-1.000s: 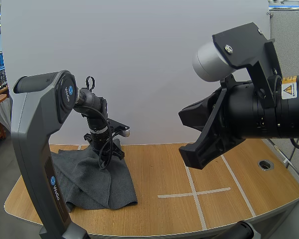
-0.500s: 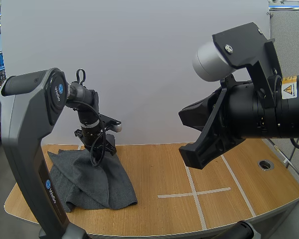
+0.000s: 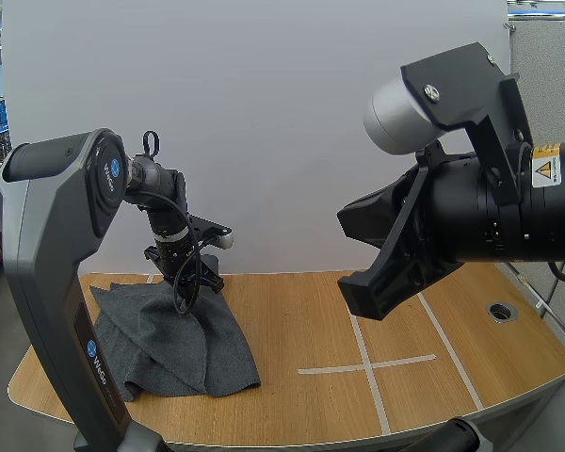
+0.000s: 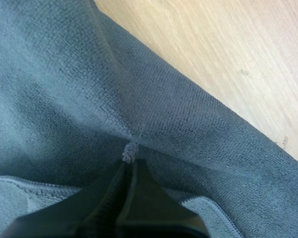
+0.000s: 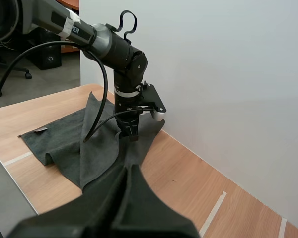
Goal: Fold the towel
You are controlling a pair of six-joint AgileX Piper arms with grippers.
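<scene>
A dark grey towel (image 3: pixel 184 344) lies crumpled on the left part of the wooden table (image 3: pixel 301 320). My left gripper (image 3: pixel 190 284) points down at its far edge and is shut on a pinched tuft of the cloth (image 4: pixel 130 152), which rises in a peak under the fingers. In the right wrist view the towel (image 5: pixel 64 144) spreads out below the left gripper (image 5: pixel 130 135). My right gripper (image 5: pixel 128 169) hangs well above the table, away from the towel, its fingers together as one dark wedge with nothing in them.
My right arm (image 3: pixel 471 217) is raised high at the right. A white tape cross (image 3: pixel 367 365) marks the table right of the towel, and a round cable hole (image 3: pixel 502 311) sits near the right edge. A small tag (image 5: pixel 39 130) lies on the towel's near left corner.
My left gripper has moved left and slightly up with the pinched cloth, pulling the towel's peak that way. In the last half second it barely shifted. The right arm has stayed still.
</scene>
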